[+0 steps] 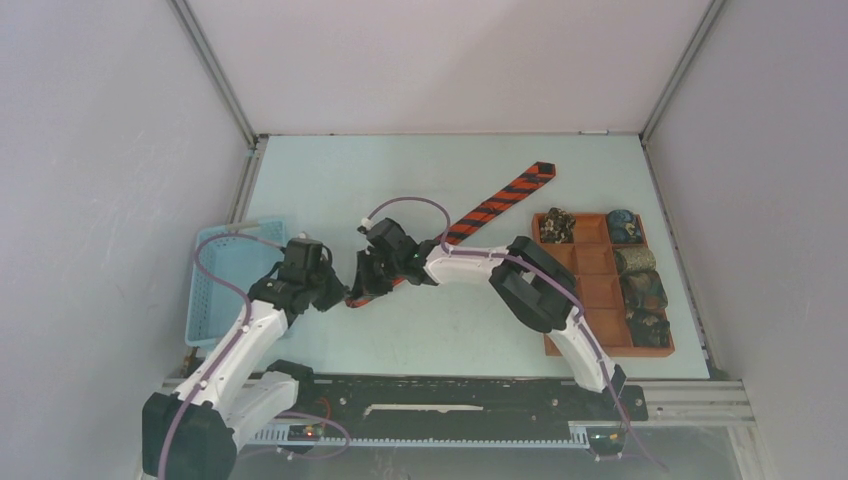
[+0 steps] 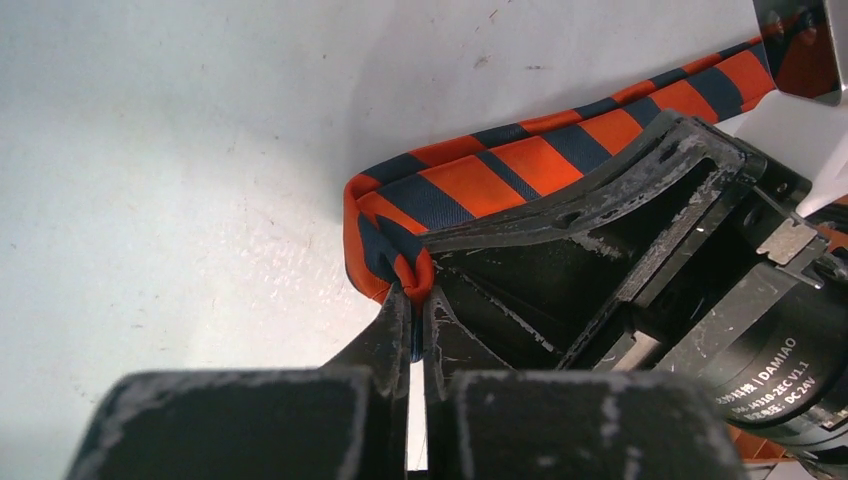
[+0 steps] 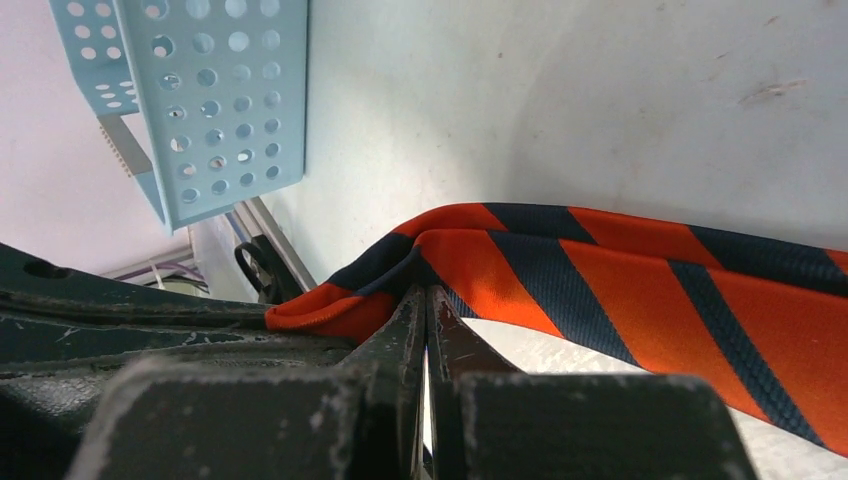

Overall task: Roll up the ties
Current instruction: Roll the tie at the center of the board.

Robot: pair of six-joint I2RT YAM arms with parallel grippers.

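View from left wrist, 4 entries.

1. Striped tie [image 2: 500, 170]: orange with dark blue diagonal bands, lying on a pale, lightly scuffed table [image 2: 180, 150]. The near end is folded back on itself into 2 layers, and the rest runs off toward the upper right.
2. Left gripper [image 2: 418, 298]: black and worn, jaws pressed together, pinching the edge of the fold.
3. Right gripper [image 2: 450, 238]: black, entering from the right and lying across the tie, its tip at the same fold.
4. Motor [image 2: 765, 375]: black cylinder at lower right, white lettering "DAMIAO".
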